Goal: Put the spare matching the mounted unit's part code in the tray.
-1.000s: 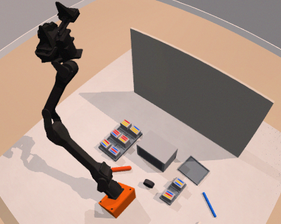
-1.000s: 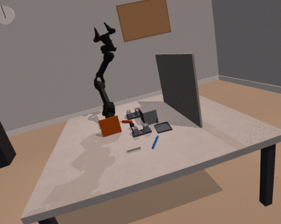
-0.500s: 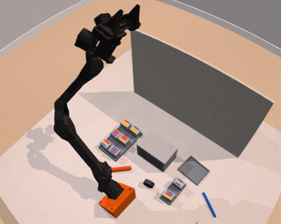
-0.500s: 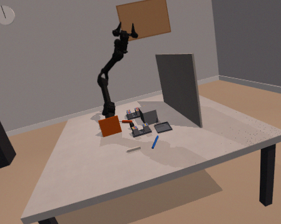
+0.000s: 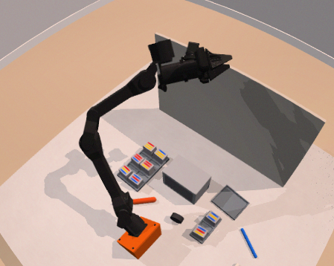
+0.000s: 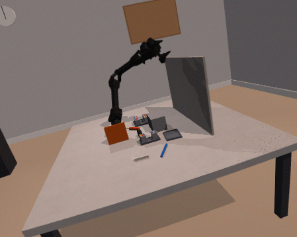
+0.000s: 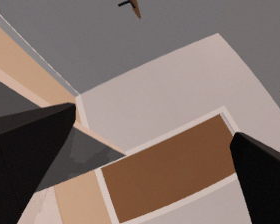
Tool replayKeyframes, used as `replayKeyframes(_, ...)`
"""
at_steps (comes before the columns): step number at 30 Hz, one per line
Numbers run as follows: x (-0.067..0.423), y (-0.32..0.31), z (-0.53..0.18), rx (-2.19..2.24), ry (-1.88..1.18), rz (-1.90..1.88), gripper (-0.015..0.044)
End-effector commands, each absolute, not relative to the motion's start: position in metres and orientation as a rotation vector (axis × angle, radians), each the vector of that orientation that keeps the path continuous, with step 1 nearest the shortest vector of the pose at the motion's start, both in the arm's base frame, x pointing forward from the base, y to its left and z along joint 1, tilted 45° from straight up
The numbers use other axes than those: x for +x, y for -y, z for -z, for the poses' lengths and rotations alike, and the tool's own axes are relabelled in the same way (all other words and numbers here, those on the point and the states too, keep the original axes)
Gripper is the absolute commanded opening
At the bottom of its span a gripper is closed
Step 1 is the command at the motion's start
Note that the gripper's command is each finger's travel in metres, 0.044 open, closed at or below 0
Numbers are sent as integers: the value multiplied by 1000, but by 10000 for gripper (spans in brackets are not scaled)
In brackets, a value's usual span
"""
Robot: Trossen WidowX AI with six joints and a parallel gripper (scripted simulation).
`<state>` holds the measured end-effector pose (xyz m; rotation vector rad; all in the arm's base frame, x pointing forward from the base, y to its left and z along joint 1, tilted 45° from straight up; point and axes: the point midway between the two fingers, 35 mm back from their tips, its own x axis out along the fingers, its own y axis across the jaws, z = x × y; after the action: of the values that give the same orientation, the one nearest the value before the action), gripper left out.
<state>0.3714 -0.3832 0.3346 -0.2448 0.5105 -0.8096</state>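
Reaching high at the upper centre with jaws released and empty, needing to clear the tall dark grey upright panel [image 5: 227,122] to read the plain grey box's [image 5: 187,180] hidden back.

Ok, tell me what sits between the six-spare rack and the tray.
The grey box-shaped mounted unit stands between the rack of six spares and the shallow grey tray, as the top view shows. The open gripper is high above, beside the upright panel's top edge.
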Motion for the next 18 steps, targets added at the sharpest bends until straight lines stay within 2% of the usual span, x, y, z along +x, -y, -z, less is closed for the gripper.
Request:
replayKeyframes(1,390,365,-277,-190,-669,635,440)
replayKeyframes(9,399,297,-166,12,-987,227,440)
replayKeyframes(18,373,190,-87,405,-1282,-248,440)
